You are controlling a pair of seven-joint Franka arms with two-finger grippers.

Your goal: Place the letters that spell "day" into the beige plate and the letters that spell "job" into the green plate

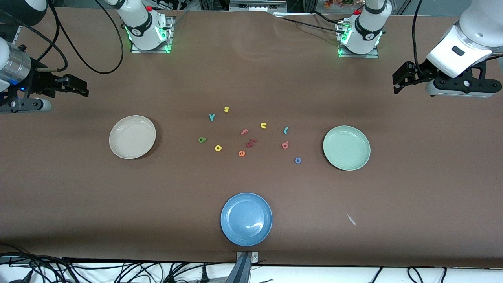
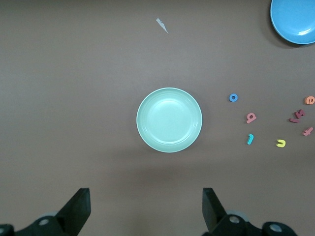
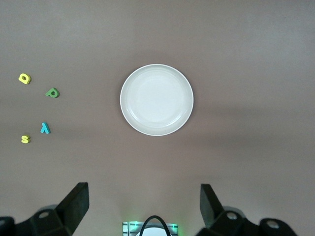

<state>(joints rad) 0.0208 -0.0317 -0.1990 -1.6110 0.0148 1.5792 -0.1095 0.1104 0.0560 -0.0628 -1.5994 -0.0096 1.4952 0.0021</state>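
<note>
Nothing sorted yet: both arms wait high at their ends of the table, the left gripper (image 2: 145,211) over bare table near the green plate (image 1: 365,157), the right gripper (image 3: 142,209) near the beige plate (image 1: 114,147), both with jaws spread wide and empty. The letters lie scattered between the plates: green d (image 1: 202,139), yellow a (image 1: 218,147) and teal y (image 1: 212,116) toward the beige plate; teal j (image 1: 285,130), salmon b (image 1: 285,145) and blue o (image 1: 298,160) toward the green one. Each arm should probably take its nearest letter, descending straight and pinching low.
</note>
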